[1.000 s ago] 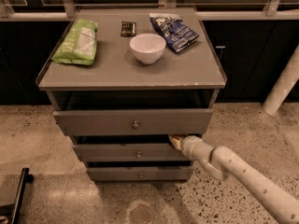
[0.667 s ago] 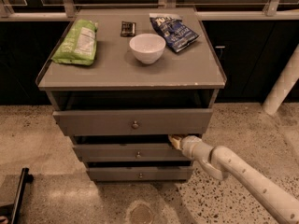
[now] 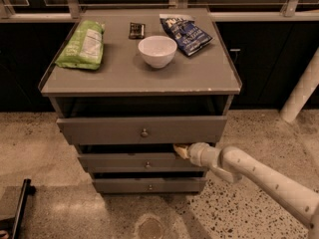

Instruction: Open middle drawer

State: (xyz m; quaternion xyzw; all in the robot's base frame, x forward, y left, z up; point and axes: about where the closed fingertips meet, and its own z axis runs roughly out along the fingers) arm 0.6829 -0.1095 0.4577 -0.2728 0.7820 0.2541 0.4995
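The grey cabinet point(image 3: 139, 81) has three drawers, all standing a little out. The middle drawer point(image 3: 119, 163) has a small round knob point(image 3: 147, 164) and sits under the taller top drawer point(image 3: 99, 130), which sticks out farther. My gripper point(image 3: 180, 151) reaches in from the right on a white arm point(image 3: 259, 176). Its tip is at the top edge of the middle drawer's front, right of the knob, in the dark gap below the top drawer. The middle drawer's inside is hidden.
The slim bottom drawer point(image 3: 149, 185) is just below. On the cabinet top lie a green bag point(image 3: 82, 45), a white bowl point(image 3: 157, 51), a blue chip bag point(image 3: 185, 34) and a small dark packet point(image 3: 136, 30). A white post point(image 3: 301, 96) stands at the right. The floor is speckled.
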